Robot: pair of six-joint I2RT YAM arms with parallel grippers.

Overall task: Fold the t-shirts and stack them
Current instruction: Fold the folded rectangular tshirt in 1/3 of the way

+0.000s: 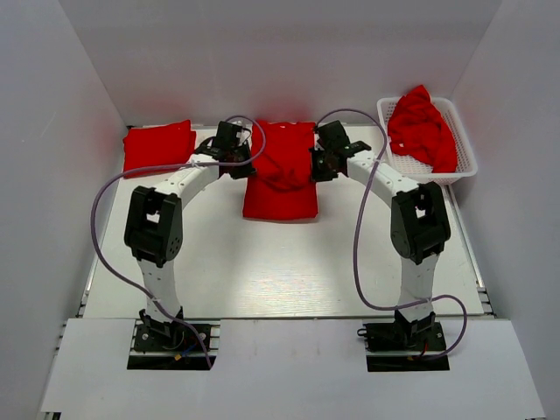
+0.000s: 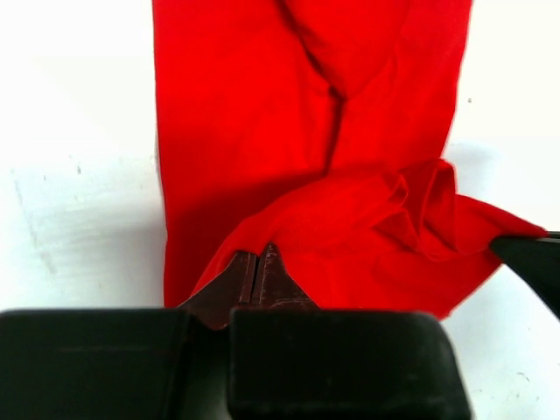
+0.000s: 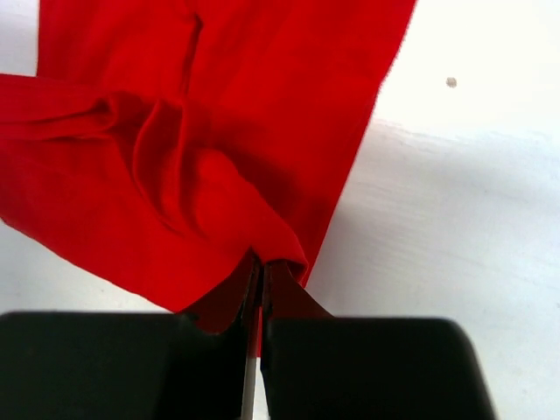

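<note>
So, both hands are clamped right now. My left gripper (image 2: 260, 262) is pinched tight on a fold of the shirt (image 1: 278, 197), and my right gripper (image 3: 261, 269) has the same shirt nipped from the other side. The shirt lies between my hands. A wrinkled band of cloth runs from one grip to the other, and the rest lies flatter, with a straight hem on the side toward my bases. Its long side edges run straight, just outside each set of fingers.

There's bare white table (image 1: 280, 271) outside each hand, and loads more back toward my bases. Out past my left hand sits a folded shirt (image 1: 157, 149), not touching mine. Past my right hand there's a white basket (image 1: 468, 166) with crumpled shirts (image 1: 422, 127) heaped in it. Plain walls (image 1: 70, 131) close in on three sides.
</note>
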